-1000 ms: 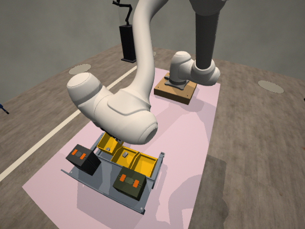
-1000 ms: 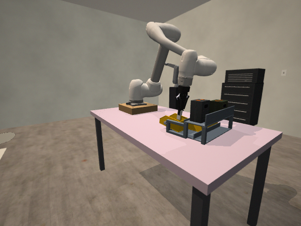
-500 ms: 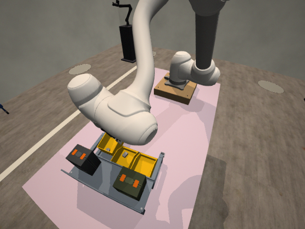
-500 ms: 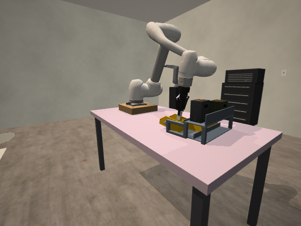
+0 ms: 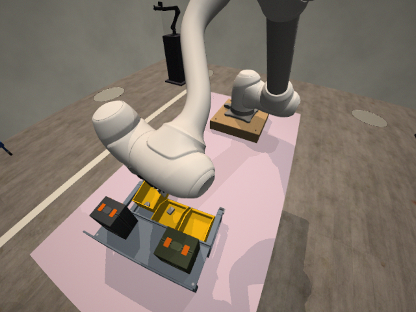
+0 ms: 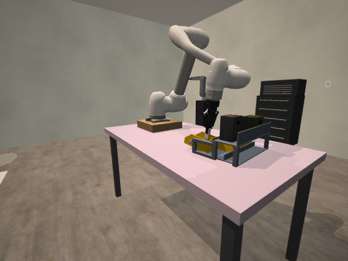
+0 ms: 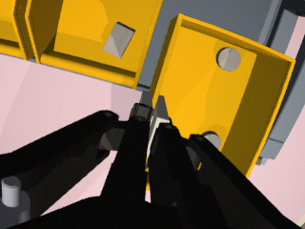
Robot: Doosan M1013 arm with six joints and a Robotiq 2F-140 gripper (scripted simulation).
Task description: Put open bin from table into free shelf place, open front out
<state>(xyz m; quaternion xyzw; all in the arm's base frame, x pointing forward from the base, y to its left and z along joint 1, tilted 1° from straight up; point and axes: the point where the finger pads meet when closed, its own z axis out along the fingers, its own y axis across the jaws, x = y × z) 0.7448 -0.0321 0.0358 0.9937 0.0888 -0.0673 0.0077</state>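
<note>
The open bin (image 7: pixel 216 98) looks like a stiff, thin-walled yellow plastic tray. It is probably light, but it carries loose parts, two small grey discs (image 7: pixel 229 59), that would slide or spill out of the open front if it tips. I judge that the upper edge of a side wall is the sensible place to pinch it, keeping it level and moving it slowly. A smooth, narrow wall gives little grip, so it may pivot between the pads. The bin sits directly under the gripper (image 7: pixel 154 117), at the end of the row on the shelf (image 5: pixel 144 234). It is just beside the neighbouring bin (image 7: pixel 90 19), and its rear reaches away from the gripper into the grey frame. In the exterior view its front seems to project a little past the shelf's lip, and whether it stands level cannot be told. The gripper is closed almost completely, with its fingertips meeting at the near corner of the bin's side wall. I judge that it is pinching that thin wall and nothing else. Beyond it, two dark boxes (image 5: pixel 112 216) rest on the shelf's top board, and the whole shelf stands on the pink desk (image 6: pixel 168 151).
</note>
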